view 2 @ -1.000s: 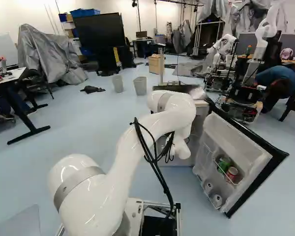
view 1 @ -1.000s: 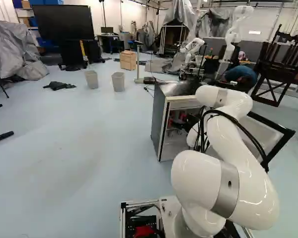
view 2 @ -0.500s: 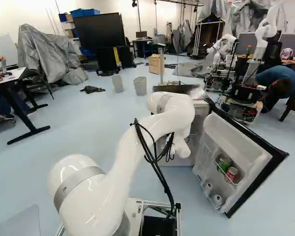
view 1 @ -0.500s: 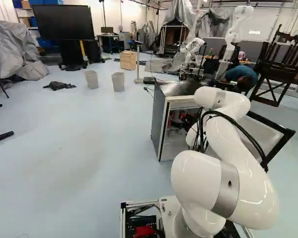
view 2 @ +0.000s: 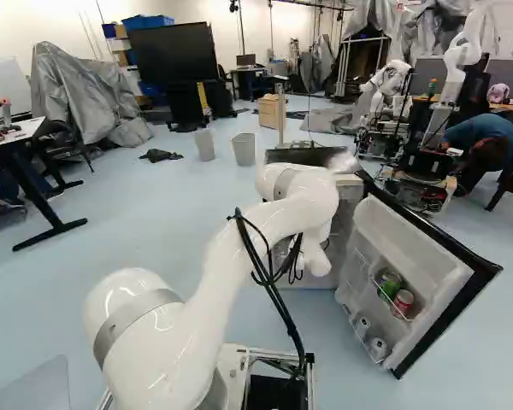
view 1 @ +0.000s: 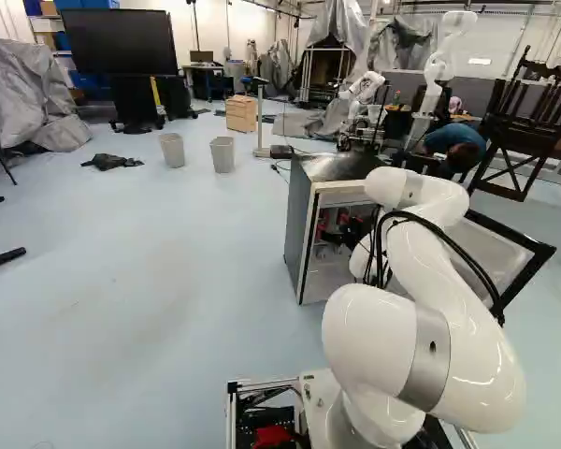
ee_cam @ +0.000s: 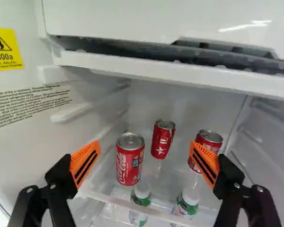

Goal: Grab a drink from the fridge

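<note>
Your hand (view 1: pixel 340 230) is spread; ahead in the fridge (view 1: pixel 301 220), from eleven to one o'clock, stand three cans (ee_cam: pixel 128 163), one partly hidden by a pad (ee_cam: pixel 206 163). Only right base view shows door drinks (view 2: pixel 403 301).

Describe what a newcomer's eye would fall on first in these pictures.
Probably the glossy white jointed robot arm, rising large from the foot of both base views. In the wrist view, three red metal cans stand inside the white-lined fridge, ahead of the open black hand. The black-edged white fridge door also stands out, wide open at the right of the right base view.
</note>
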